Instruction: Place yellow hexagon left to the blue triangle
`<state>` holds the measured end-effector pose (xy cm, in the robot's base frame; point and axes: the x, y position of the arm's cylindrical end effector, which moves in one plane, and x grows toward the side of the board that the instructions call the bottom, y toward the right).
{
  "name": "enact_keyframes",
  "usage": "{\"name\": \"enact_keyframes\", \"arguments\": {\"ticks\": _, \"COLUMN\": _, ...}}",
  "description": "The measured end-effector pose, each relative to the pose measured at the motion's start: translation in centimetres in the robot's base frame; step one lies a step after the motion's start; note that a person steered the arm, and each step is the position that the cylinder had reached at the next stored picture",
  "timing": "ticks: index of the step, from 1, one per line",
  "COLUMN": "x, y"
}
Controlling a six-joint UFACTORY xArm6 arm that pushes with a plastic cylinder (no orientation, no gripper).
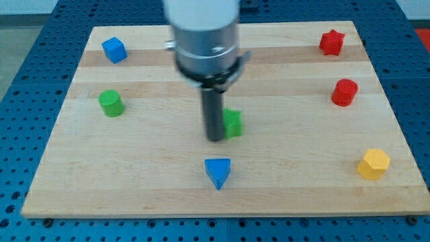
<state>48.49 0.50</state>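
Yellow hexagon (pixel 373 164) was seen at the lower right of the frame, well apart from the blue triangle (pixel 218 172) at the lower centre. Going from the left, a blue cube (pixel 114 50) and a green cylinder (pixel 111 103) were placed at the upper left and left. My tip (pixel 216 138) was found at the centre, touching or just beside a green block (pixel 232 124) whose shape could not be made out. No claw was fitted, so nothing was grasped. A red star (pixel 332 42) and a red cylinder (pixel 344 92) were noted at the upper right. It was judged that the green block could be dragged along, or the triangle knocked, if the tip were swept straight toward the hexagon; the hexagon could also be pushed off line and slip past the rod
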Motion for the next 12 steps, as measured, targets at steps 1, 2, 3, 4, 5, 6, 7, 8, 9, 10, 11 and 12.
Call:
{"name": "enact_keyframes", "arguments": {"ticks": 1, "x": -1.5, "y": 4.4}}
{"name": "enact_keyframes", "arguments": {"ticks": 2, "x": -1.1, "y": 5.3}}
{"name": "enact_keyframes", "arguments": {"ticks": 3, "x": 3.8, "y": 11.7}}
{"name": "enact_keyframes", "arguments": {"ticks": 4, "x": 8.4, "y": 15.6}}
{"name": "enact_keyframes", "arguments": {"ticks": 5, "x": 13.3, "y": 22.1}}
{"name": "enact_keyframes", "arguments": {"ticks": 6, "x": 13.3, "y": 22.9}}
{"name": "enact_keyframes", "arguments": {"ticks": 7, "x": 13.1, "y": 27.5}}
{"name": "enact_keyframes", "arguments": {"ticks": 8, "x": 13.2, "y": 27.6}}
{"name": "enact_keyframes", "arguments": {"ticks": 9, "x": 11.4, "y": 25.9}}
{"name": "enact_keyframes", "arguments": {"ticks": 10, "x": 9.3, "y": 23.5}}
{"name": "enact_keyframes", "arguments": {"ticks": 11, "x": 9.3, "y": 20.4}}
{"name": "enact_keyframes", "arguments": {"ticks": 12, "x": 9.3, "y": 17.0}}
